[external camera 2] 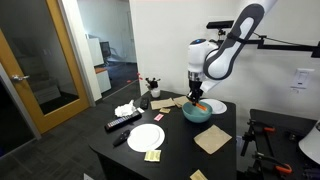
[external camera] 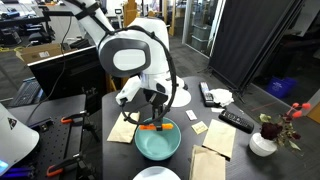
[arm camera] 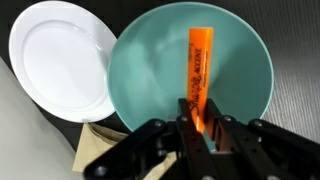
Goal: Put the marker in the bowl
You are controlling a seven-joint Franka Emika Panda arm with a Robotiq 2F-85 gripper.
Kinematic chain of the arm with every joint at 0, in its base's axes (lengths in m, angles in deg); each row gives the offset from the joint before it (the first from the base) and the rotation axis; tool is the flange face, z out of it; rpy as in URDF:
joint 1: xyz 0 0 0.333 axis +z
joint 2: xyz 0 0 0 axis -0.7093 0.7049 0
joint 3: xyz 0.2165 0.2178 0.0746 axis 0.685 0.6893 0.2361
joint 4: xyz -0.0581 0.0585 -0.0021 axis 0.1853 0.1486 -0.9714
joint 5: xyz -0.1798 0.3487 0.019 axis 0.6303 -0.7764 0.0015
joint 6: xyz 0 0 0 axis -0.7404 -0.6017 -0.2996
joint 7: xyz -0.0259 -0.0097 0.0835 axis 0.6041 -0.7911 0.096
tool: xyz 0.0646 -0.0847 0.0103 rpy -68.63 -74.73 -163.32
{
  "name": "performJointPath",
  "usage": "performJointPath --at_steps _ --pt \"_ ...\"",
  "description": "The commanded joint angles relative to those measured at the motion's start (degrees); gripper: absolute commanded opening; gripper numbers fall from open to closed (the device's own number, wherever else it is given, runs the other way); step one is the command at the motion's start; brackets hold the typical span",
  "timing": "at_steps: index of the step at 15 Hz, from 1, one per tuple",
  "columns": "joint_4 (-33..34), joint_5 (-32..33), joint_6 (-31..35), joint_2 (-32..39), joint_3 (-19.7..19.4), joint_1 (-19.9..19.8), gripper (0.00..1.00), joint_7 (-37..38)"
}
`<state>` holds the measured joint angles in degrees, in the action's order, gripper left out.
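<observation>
A robot arm's claw (arm camera: 198, 125) is clamped around the middle of a short orange marker (arm camera: 201, 65), holding it over the hollow of a large teal bowl (arm camera: 140, 85). In the wrist view the marker points away from the claw across the bowl's middle. A round white plate (arm camera: 55, 60) lies just beside the bowl. In an exterior view the bowl (external camera: 158, 148) stands on a dark worktop (external camera: 95, 105), with a tan paper napkin (external camera: 120, 130) beside it.

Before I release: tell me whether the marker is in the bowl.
Not lying in it: the fingers grip the marker above the bowl.
</observation>
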<state>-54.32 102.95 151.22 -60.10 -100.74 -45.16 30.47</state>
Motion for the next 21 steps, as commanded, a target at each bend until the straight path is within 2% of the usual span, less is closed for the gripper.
performJointPath --at_steps 1,2,4,10,16,21 --pt "2.0 0.3 1.0 1.8 -2.2 2.2 0.05 2.2" --pt "2.4 0.2 0.7 2.0 -2.4 2.4 0.44 2.0" --pt "2.9 -0.1 0.5 2.2 -2.7 2.8 0.52 1.7" --pt "3.8 -0.6 -1.2 0.1 -2.8 3.1 0.98 0.7" --pt "3.8 -7.5 -7.3 -5.4 1.1 0.1 1.00 -8.5" --pt "5.5 -8.5 -15.2 -10.3 2.6 -1.3 1.00 -13.9"
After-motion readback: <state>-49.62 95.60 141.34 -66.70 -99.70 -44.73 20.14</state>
